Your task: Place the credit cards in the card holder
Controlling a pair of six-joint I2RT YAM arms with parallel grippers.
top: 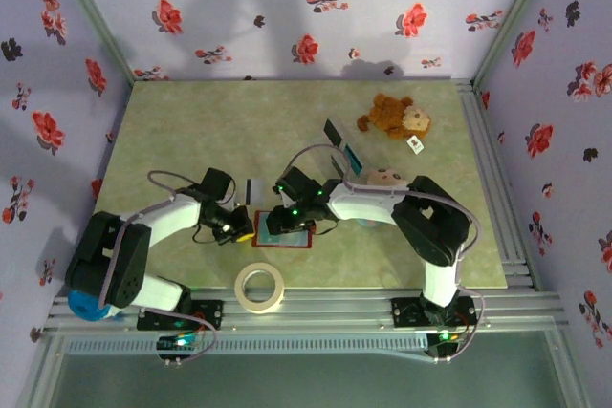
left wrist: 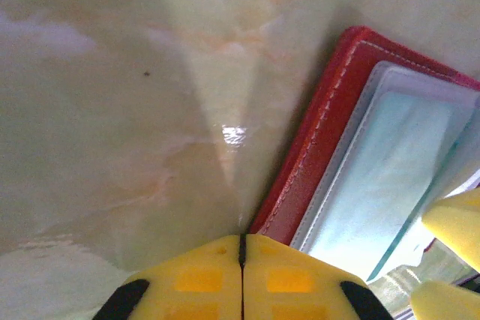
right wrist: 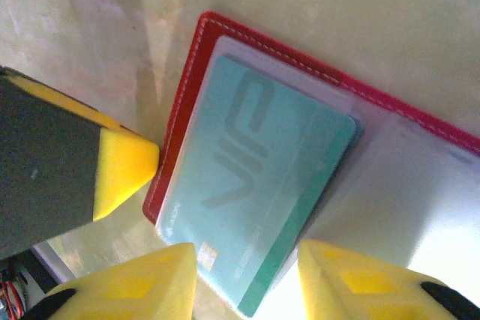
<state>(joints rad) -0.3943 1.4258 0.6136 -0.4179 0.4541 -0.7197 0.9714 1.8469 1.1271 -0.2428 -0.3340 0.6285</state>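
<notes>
Right hand (right wrist: 247, 279) has its fingers spread on either side of a teal card (right wrist: 259, 192) lying on the open red wallet (right wrist: 176, 148) on the table (top: 191, 131). Left hand (left wrist: 241, 249) is closed, fingertips pressed together at the wallet's edge. More cards (top: 342, 145) lie farther back near a plush toy (top: 394, 117).

The pale green marbled table (top: 191, 121) carries a red folding card holder (top: 287, 233) lying open near the front edge — a roll of cream masking tape (top: 260, 288) just before it, and a brown plush monkey (top: 394, 117) farther back, with dark flat cards (top: 337, 131) beside it.
</notes>
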